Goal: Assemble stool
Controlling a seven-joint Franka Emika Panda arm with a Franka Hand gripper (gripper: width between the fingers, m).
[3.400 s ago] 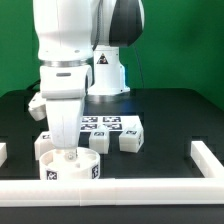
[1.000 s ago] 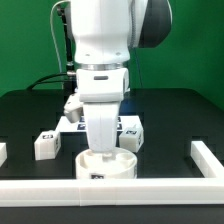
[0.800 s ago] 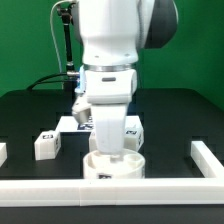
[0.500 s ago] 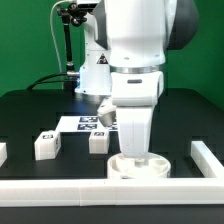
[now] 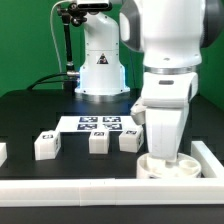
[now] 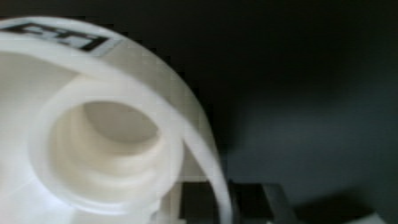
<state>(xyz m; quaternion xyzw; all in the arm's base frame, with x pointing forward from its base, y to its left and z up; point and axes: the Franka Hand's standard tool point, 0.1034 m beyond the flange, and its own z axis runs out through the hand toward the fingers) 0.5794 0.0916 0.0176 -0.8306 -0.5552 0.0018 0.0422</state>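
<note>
**Seat in Grip, Legs Yet to Be Fitted**

The Panda arm's fingers (image 5: 165, 150) appear clamped together on the rim of the round, thick white plastic seat disc (image 5: 168, 172). The disc rests on the black table (image 5: 30, 118), forward and to the exterior view's right of the marker board (image 5: 100, 124). Three small white tagged leg blocks (image 5: 98, 142) lie loose just in front of that board. Seat placement looks to be the step in hand. The next move likely calls for letting go and fetching a leg.

Smooth, faintly glossy white plastic seat disc (image 5: 172, 167); matt black table (image 5: 40, 110).

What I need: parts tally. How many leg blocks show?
3, in a row from the exterior view's left: first block, second block, third block by the arm, which may hide more.
</note>
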